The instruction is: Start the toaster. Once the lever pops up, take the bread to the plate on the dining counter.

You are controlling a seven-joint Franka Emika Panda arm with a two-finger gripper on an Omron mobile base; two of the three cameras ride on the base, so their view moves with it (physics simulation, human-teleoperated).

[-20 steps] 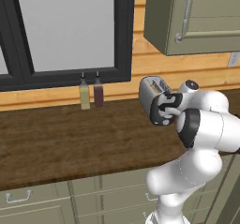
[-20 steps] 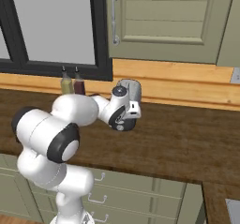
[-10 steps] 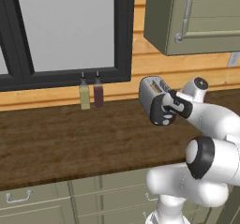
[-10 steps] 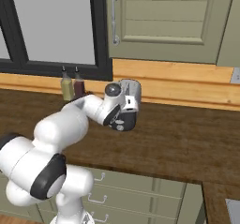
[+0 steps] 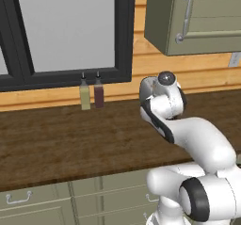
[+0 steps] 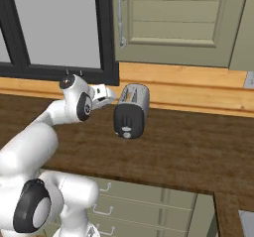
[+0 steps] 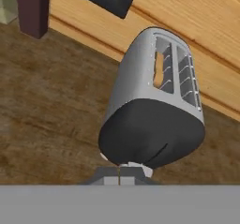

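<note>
**Toaster waits at the counter's back edge, closed gripper at its dark end**

Toaster [image 6: 131,109] placement looks deliberate: it stands lengthwise near the back edge of the counter [image 6: 198,151], close to the wooden wall strip, with its dark end panel turned out toward the robot — the end where the controls sit. The gripper [image 7: 120,175] hangs just in front of that panel, fingers pressed together and pinching nothing, which I judge suits pushing a lever rather than grasping.

The toaster's shell is smooth, rounded, silver-grey metal; its end cap is matte black and bulging, with a thin curved slit low on it. Two slots open on top, and the bread [image 7: 160,71] shows as a tan slice standing in the slot on the side of the bottles. The counter is dark wood grain. Two slim bottles [image 5: 91,93] — one olive, one dark red — stand against the back edge under the black-framed window.
</note>
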